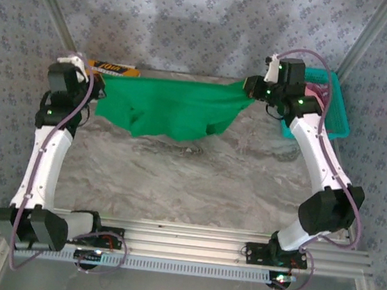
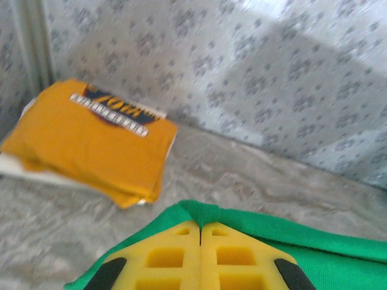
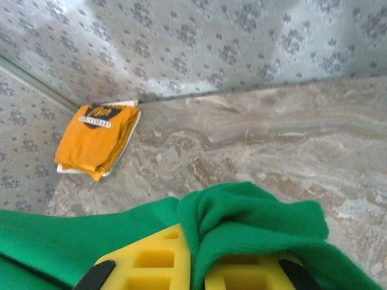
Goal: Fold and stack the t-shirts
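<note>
Currently left fingers (image 2: pixel 166 257) pinched shut on an edge of the single green t-shirt (image 1: pixel 170 107), right fingers (image 3: pixel 145 263) clamped on its bunched corner, shirt stretched between them over the far worktop (image 1: pixel 189 179); one folded yellow-orange t-shirt (image 2: pixel 91 142) in the far-left corner, dark print too blurred to read.

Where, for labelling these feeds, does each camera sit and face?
Top external: above, behind the bases, looking down; both arms, left gripper and right gripper holding the green t-shirt.
Left wrist: on left arm, facing the back wall; own gripper on green cloth.
Right wrist: on right arm, facing the back-left corner; own gripper likewise.
Both wrist views share the yellow-orange t-shirt.
</note>
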Controlling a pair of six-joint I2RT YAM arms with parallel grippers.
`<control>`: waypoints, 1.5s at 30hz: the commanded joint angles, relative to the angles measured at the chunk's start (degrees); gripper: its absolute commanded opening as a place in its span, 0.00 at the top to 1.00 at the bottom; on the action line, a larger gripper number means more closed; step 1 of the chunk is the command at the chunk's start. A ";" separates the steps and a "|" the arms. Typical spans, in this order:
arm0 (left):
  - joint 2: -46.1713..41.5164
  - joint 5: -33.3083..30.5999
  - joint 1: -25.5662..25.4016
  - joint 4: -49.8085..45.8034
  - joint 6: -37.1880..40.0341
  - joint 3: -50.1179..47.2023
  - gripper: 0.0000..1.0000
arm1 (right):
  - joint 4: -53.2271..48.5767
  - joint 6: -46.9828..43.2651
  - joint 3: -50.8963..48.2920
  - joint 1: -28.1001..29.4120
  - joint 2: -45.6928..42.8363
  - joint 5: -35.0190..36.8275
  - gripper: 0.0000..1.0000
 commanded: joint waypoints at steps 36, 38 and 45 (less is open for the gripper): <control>60.93 -2.90 -40.35 -6.48 10.73 30.13 0.26 | 16.30 3.22 -24.84 -6.00 -1.90 1.81 0.53; 61.68 -3.44 -40.63 -7.63 10.51 31.31 0.50 | 16.71 3.54 -24.85 -5.74 -1.71 1.63 0.53; 51.70 -5.14 -40.50 -12.34 10.46 35.40 1.00 | 17.73 3.55 -28.20 -5.79 -0.58 0.80 0.52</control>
